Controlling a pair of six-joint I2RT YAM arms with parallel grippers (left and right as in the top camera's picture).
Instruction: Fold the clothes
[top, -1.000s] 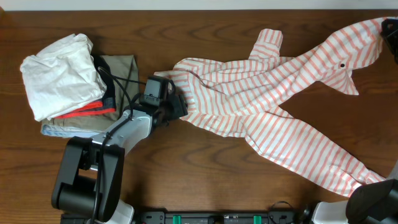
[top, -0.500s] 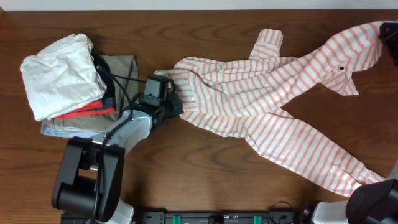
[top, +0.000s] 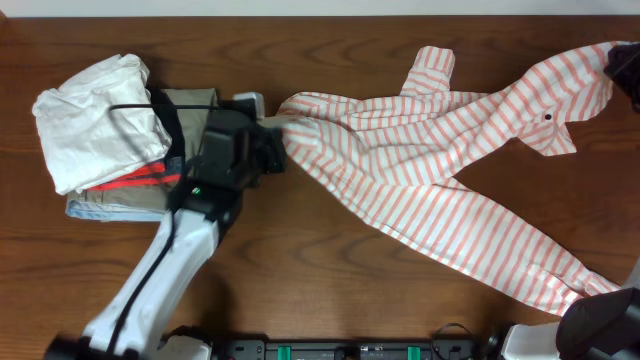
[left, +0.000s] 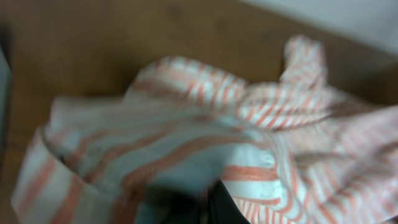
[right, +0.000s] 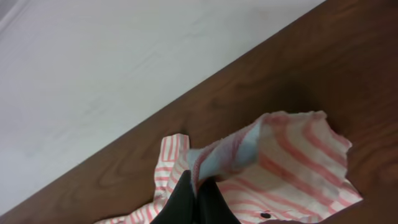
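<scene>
A pink-and-white striped garment (top: 440, 170) lies stretched across the table from left centre to the far right corner. My left gripper (top: 274, 142) is shut on its left end; the left wrist view shows the bunched striped cloth (left: 205, 118) right above the dark fingers (left: 217, 205). Over the far right corner my right gripper (top: 618, 62) is shut on the garment's other end. In the right wrist view its gripper (right: 198, 196) pinches a raised fold of the striped cloth (right: 292, 162).
A pile of folded clothes stands at the left: a white piece (top: 95, 120) on top, red and dark layers beneath, a khaki one and a light blue one at the bottom. The left arm's cable loops over this pile. The table's far edge (right: 205, 81) runs close behind the right gripper.
The left gripper has shut on the garment's left end and lifted it. The bunched lower part of the garment has been pulled straighter. The right gripper has stayed put.
</scene>
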